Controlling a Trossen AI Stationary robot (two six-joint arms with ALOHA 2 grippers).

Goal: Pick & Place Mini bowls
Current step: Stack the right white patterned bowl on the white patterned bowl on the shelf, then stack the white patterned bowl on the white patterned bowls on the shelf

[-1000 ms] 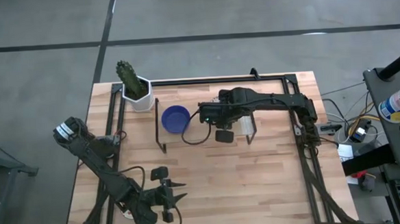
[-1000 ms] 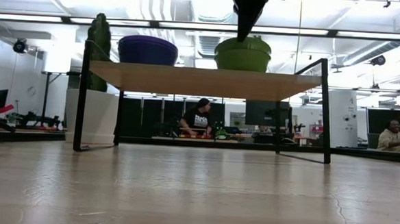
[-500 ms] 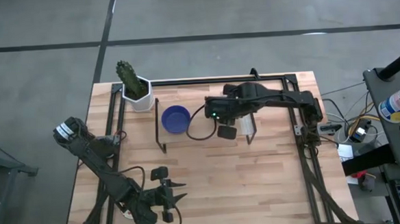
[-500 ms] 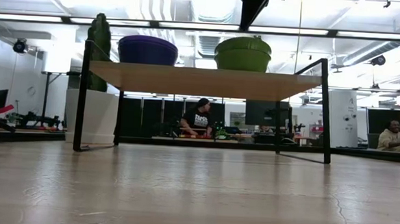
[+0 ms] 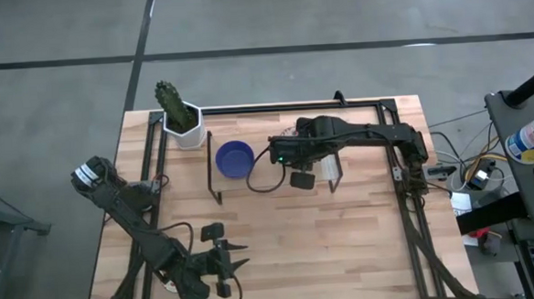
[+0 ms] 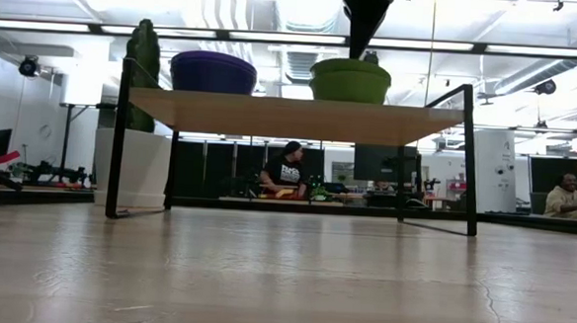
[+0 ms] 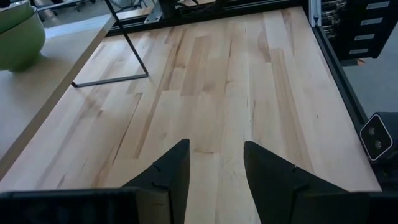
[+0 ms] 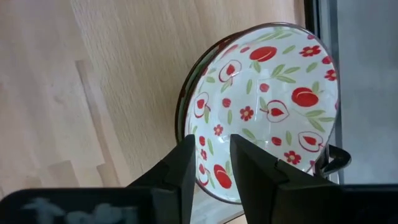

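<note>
A cream-white mini bowl (image 8: pixel 273 93) with red and green speckles inside sits on top of the low wooden shelf; its outside looks green in the low view (image 6: pixel 350 82). In the high view only its edge (image 5: pixel 293 128) shows from under my right arm. My right gripper (image 8: pixel 227 163) points down over the bowl's rim, its fingers a narrow gap apart; its tip (image 6: pixel 359 42) reaches the rim's height. A solid blue mini bowl (image 5: pixel 235 159) stands on the shelf to its left (image 6: pixel 212 71). My left gripper (image 7: pixel 216 163) waits open near the table's near-left corner (image 5: pixel 225 261). My right gripper comes at the patterned bowl's rim (image 8: pixel 194 134) from above, pointing down. One finger (image 8: pixel 180 168) covers the rim and the other (image 8: pixel 255 165) stands over the inside. Whether they touch the bowl, I cannot tell. The bowl rests upright on the shelf.
The shelf's black metal frame (image 6: pixel 118 138) stands on the wooden table (image 5: pixel 327 247). A white pot with a green cactus (image 5: pixel 181 117) stands at the far-left corner. Black rails border the table (image 5: pixel 407 206). People sit in the room beyond (image 6: pixel 286 171).
My right gripper rose and shifted toward the table's right edge. It then came back down and to the left over the patterned bowl's rim. Both bowls stayed where they were on the shelf.
</note>
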